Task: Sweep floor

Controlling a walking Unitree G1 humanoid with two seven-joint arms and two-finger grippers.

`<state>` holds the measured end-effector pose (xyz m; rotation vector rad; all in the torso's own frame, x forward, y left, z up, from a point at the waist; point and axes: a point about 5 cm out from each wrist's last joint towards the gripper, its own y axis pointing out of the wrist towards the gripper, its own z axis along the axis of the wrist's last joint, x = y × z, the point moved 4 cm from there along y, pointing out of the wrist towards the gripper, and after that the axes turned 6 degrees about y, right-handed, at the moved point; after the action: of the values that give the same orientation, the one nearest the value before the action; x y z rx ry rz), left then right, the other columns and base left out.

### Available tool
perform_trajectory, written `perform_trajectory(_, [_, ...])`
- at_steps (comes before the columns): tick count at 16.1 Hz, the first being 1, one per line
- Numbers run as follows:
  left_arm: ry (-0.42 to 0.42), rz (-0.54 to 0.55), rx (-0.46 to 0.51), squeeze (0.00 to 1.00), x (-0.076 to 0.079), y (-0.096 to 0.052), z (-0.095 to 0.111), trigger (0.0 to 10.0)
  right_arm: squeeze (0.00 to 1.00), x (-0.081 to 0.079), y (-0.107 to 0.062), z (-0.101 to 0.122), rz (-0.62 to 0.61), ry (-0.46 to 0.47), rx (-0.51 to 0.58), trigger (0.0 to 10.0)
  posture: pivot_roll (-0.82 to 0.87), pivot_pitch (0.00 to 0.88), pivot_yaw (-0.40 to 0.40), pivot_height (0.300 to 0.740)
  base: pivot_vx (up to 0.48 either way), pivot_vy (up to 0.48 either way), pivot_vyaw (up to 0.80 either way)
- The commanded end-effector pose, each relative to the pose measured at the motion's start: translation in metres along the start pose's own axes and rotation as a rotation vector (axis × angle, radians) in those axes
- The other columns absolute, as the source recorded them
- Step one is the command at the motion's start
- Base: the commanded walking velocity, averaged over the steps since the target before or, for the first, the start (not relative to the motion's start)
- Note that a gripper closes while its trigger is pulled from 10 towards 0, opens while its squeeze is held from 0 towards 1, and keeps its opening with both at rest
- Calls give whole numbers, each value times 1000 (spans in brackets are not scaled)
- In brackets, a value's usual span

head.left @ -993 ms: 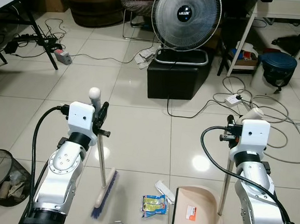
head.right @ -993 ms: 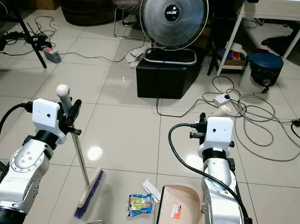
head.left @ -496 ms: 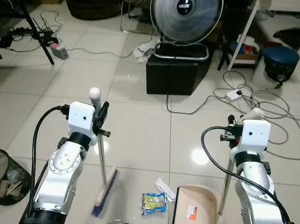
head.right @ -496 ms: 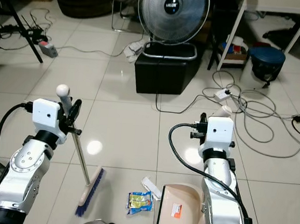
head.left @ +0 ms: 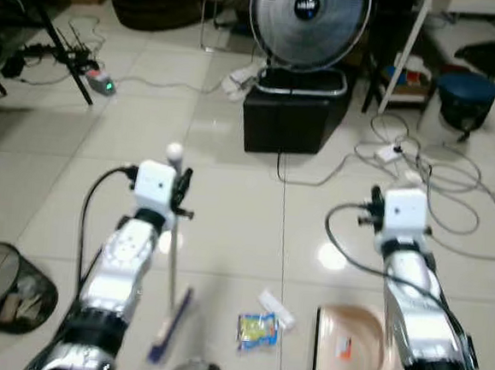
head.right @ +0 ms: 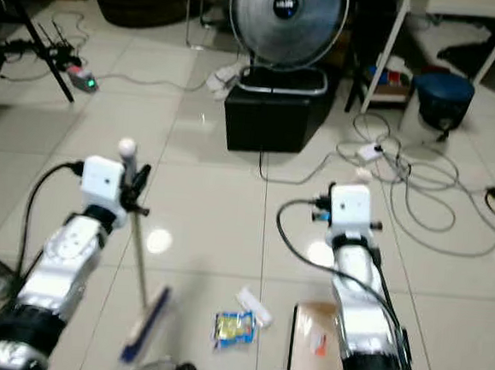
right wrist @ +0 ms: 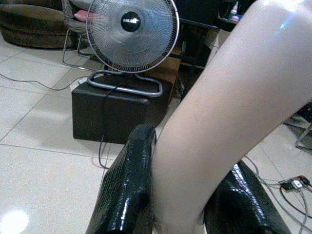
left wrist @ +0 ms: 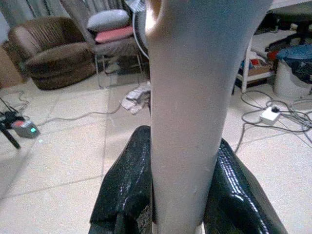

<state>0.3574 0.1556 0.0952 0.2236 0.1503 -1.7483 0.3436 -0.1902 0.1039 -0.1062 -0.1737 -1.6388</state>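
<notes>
With our left hand (left wrist: 183,204) clamped on the broom (head.left: 173,265) and right hand (right wrist: 183,214) gripping the dustpan (head.left: 350,356), we judge the next move is sweeping the yellow wrapper (head.left: 257,331) on the floor (head.left: 229,201) rightward into it.

Bright indoor light, floor glare, probably motion blur

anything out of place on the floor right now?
Yes: a yellow snack wrapper and a white scrap lie loose on the tiles between the broom head and the dustpan. Cables sprawl farther right.
</notes>
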Motion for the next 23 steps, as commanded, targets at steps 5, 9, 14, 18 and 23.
perform_trajectory(5, [-29, 28, 14, 0, 10, 4, -10, 10000, 0, -49, 1, -8, 110, 4, 10, 10000, 3, 232, 114, 740, 0, 0, 0])
perform_trajectory(9, [-131, 31, -3, 0, 22, 11, -13, 10000, 0, -62, 5, -2, 113, 57, 43, 10000, 1, 258, 132, 740, 0, 0, 0])
perform_trajectory(14, [-429, 22, 26, 0, 40, 24, -1, 10000, 0, -67, 10, 5, 91, 179, 66, 10000, 4, 265, 137, 740, 0, 0, 0])
perform_trajectory(18, [-555, 42, 85, 0, 34, 33, 14, 10000, 0, -64, 12, 5, 89, 201, 73, 10000, 7, 249, 134, 740, 0, 0, 0])
perform_trajectory(23, [-418, -149, 234, 0, 25, 38, 52, 10000, 0, -48, 13, 4, 61, 224, 90, 10000, 9, 216, 135, 740, 0, 0, 0])
